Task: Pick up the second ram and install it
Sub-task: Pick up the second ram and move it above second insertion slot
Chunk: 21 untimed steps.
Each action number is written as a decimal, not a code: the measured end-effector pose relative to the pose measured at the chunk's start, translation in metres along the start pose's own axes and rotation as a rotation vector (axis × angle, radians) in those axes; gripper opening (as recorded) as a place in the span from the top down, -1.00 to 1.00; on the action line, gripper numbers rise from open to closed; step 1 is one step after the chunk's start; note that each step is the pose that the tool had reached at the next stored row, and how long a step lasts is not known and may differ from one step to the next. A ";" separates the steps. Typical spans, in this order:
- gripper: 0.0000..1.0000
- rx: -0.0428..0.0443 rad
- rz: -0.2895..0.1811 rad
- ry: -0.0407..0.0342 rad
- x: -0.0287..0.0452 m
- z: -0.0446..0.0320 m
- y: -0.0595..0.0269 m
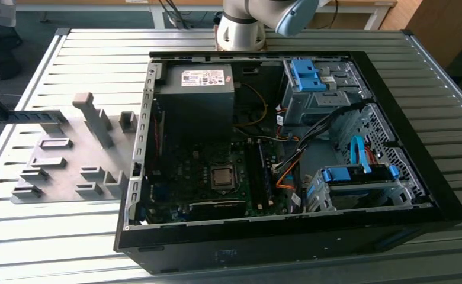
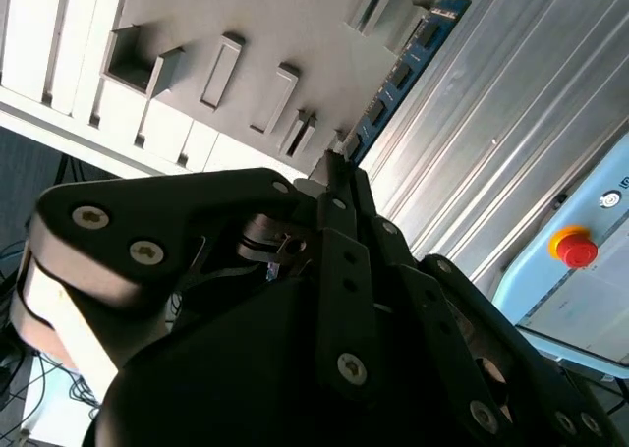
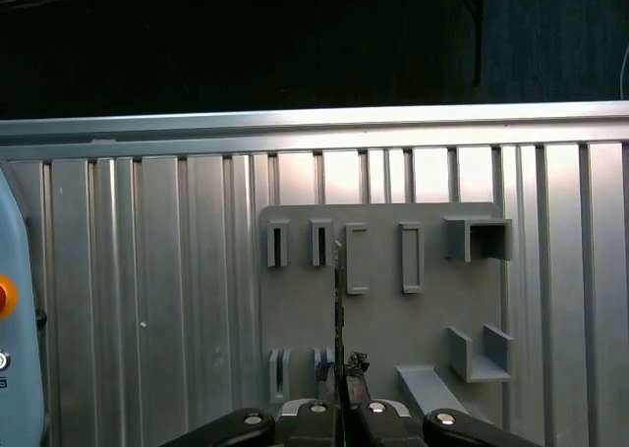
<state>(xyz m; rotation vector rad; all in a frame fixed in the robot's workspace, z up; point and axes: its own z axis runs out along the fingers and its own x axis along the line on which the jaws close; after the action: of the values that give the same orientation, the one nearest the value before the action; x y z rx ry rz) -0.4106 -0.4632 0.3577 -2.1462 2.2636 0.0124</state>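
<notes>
Your claw [image 3: 340, 370] was closed tight on the second ram [image 2: 406, 72], over the grey holder plate [image 1: 73, 157], at nine o'clock from the open computer case [image 1: 440, 189] in the exterior view.

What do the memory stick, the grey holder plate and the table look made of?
Memory stick: blue-green circuit board, dark chips, likely fibreglass. Holder plate: matte grey, probably plastic, dull blocky slots. Table: likely aluminium, silvery ribs catching glare.

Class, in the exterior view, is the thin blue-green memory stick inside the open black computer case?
No, the memory stick is outside, over the grey slotted plate.
</notes>
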 end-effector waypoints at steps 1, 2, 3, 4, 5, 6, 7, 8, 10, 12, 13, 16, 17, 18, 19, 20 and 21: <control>0.73 0.0000 0.000 0.0000 0.0000 -0.0015 0.0000; 0.73 0.0000 0.000 0.0000 0.0000 -0.0030 0.0000; 0.73 0.0000 0.000 0.0000 -0.0001 -0.0046 -0.0001; 0.73 0.0000 0.000 0.0000 -0.0001 -0.0063 -0.0001; 0.73 0.0001 0.000 -0.0001 -0.0002 -0.0080 -0.0001; 0.73 0.0000 0.000 0.0000 -0.0002 -0.0099 -0.0001; 0.73 0.0001 0.000 -0.0001 -0.0002 -0.0119 -0.0001; 0.73 0.0000 0.000 0.0000 -0.0003 -0.0140 -0.0002; 0.73 0.0000 0.000 0.0000 -0.0004 -0.0182 -0.0002; 0.73 0.0000 0.000 0.0000 -0.0005 -0.0232 -0.0002; 0.73 -0.0001 0.000 0.0001 -0.0005 -0.0257 -0.0003; 0.73 0.0001 0.000 -0.0001 -0.0007 -0.0330 -0.0003; 0.73 0.0001 0.000 -0.0001 -0.0007 -0.0355 -0.0003; 0.73 0.0000 0.000 0.0000 -0.0008 -0.0383 -0.0004; 0.73 0.0000 0.000 0.0000 -0.0008 -0.0406 -0.0004; 0.73 0.0001 0.000 -0.0001 -0.0009 -0.0425 -0.0004; 0.73 0.0001 0.000 -0.0001 -0.0009 -0.0440 -0.0004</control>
<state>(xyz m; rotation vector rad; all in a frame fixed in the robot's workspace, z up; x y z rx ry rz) -0.4106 -0.4632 0.4018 -2.1462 2.2635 0.0123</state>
